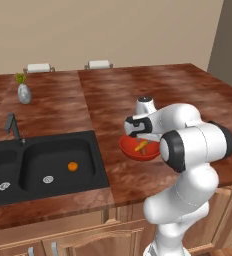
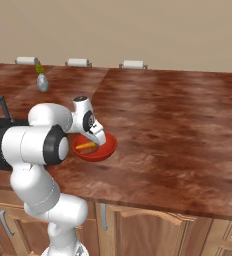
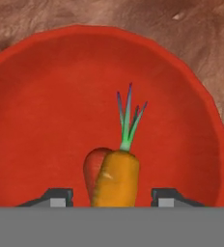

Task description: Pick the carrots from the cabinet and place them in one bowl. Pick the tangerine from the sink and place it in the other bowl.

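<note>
The red bowl (image 3: 46,120) sits on the reddish-brown marbled counter (image 1: 138,85), to the right of the black double-basin sink (image 1: 43,165), and the gripper (image 3: 108,197) hovers right above it. In the hand view the two dark fingertips (image 3: 56,197) stand spread, one on each side of the orange carrot (image 3: 116,181), with clear red gaps between each tip and the carrot, so nothing is pinched. That carrot is stubby and bright orange, with a rounded shoulder and a thin spray of green and bluish leaves (image 3: 128,120) rising from its top. Tucked against its left side lies the second carrot (image 3: 92,169), darker and reddish, close to the colour of the bowl and half hidden behind the orange one. Both lie inside the glossy, shallow bowl, near its middle. From the left base view the orange carrot shows as a small slanted streak in the bowl, partly behind the white arm (image 1: 188,145). Over in the sink's right basin the tangerine (image 1: 73,166), a small round bright orange ball, rests on the black floor, near a silver drain (image 1: 48,179). A small grey vase (image 1: 23,93) with a green sprig stands on the counter behind the sink
</note>
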Tool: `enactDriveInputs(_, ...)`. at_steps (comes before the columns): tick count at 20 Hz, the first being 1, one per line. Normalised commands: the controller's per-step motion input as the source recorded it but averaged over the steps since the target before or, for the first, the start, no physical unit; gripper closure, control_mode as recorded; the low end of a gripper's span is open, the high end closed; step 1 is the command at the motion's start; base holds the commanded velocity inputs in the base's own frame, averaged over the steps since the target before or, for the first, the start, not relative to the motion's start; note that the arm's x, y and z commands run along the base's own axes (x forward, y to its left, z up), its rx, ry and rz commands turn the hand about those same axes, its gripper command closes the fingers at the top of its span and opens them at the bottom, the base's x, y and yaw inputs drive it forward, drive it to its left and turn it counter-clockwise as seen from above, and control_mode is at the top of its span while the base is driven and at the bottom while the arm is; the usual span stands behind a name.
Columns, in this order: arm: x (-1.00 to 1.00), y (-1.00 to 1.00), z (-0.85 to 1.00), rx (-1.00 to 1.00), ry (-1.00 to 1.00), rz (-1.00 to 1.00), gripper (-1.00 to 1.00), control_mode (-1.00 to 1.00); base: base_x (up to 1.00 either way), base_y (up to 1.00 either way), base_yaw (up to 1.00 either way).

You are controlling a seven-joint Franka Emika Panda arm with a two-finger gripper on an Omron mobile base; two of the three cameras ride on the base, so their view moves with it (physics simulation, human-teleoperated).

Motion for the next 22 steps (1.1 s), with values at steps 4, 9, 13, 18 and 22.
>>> enactDriveInputs(4, 0.00, -0.09, -0.10, 0.00, 0.00, 0.00, -1.00, -1.00, 0.00, 0.00, 0.00)
enactDriveInputs(9, 0.00, -0.07, -0.06, 0.00, 0.00, 0.00, -1.00, -1.00, 0.00, 0.00, 0.00)
enactDriveInputs(13, 0.00, -0.01, 0.00, 0.01, 0.00, 0.00, -1.00, -1.00, 0.00, 0.00, 0.00)
enactDriveInputs(18, 0.00, 0.03, 0.13, 0.02, 0.00, 0.00, -1.00, -1.00, 0.00, 0.00, 0.00)
enactDriveInputs(22, -0.05, 0.09, 0.25, 0.02, 0.00, 0.01, -1.00, -1.00, 0.00, 0.00, 0.00)
